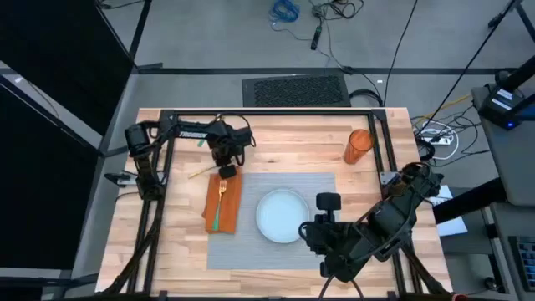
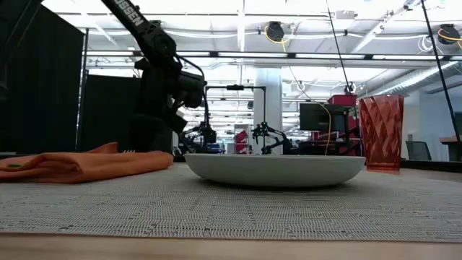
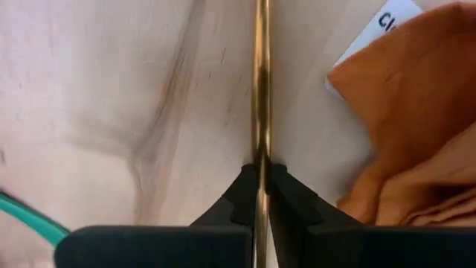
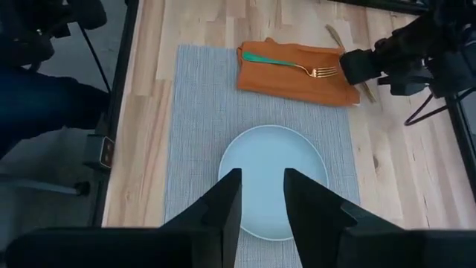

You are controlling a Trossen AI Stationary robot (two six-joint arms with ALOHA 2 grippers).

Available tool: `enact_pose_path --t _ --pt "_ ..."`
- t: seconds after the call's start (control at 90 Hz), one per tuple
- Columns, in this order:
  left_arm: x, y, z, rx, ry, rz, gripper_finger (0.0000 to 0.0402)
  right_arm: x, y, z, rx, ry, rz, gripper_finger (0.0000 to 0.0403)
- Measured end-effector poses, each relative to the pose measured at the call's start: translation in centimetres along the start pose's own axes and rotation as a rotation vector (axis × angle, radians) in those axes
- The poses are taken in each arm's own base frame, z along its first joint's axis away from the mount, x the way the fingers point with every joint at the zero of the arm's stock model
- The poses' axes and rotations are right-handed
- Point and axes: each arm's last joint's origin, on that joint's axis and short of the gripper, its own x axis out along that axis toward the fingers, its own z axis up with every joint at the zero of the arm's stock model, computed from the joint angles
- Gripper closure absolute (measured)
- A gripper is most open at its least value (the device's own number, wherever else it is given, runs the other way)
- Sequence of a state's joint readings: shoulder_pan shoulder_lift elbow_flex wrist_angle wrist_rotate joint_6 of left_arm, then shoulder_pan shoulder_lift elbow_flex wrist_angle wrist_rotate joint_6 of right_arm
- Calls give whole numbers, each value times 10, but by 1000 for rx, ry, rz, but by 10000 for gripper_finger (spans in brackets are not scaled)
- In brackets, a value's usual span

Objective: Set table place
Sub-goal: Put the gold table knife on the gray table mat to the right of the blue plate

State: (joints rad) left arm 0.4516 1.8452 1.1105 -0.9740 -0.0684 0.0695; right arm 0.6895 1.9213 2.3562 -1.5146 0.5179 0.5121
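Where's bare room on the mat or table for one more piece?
Free: the grey woven placemat strip between the round pale-blue plate and the orange faceted tumbler; also the bare wooden tabletop along the far edge. Crowded: the orange cloth napkin carrying a gold fork, where the left tool is shut on a thin gold utensil.

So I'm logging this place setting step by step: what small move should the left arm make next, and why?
Probably lift straight up. The left gripper is shut on a thin gold utensil lying on the table beside the orange napkin, off the placemat. The fork and plate are already set. The right gripper waits open above the plate.
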Motion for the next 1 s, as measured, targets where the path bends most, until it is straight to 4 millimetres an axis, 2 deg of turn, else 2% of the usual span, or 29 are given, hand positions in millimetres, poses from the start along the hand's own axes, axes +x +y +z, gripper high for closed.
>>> enact_pose_path --t 0.267,0.533,0.656,0.844,0.922,1.0 --pt "-13 -13 0 104 60 101 398 0 0 0 -5 0 -1 316" --pt "-42 -27 11 155 11 146 400 0 0 0 -1 0 -1 316" --pt "-45 -24 12 118 9 131 400 -2 4 -2 -6 -2 6 316" --pt "-39 -9 9 53 24 115 400 -7 10 -6 -5 -7 19 316" --pt "-38 -3 9 30 27 112 384 -8 12 -7 -9 -8 23 316" --pt "-36 1 8 16 36 101 352 -9 14 -8 -8 -9 28 316"
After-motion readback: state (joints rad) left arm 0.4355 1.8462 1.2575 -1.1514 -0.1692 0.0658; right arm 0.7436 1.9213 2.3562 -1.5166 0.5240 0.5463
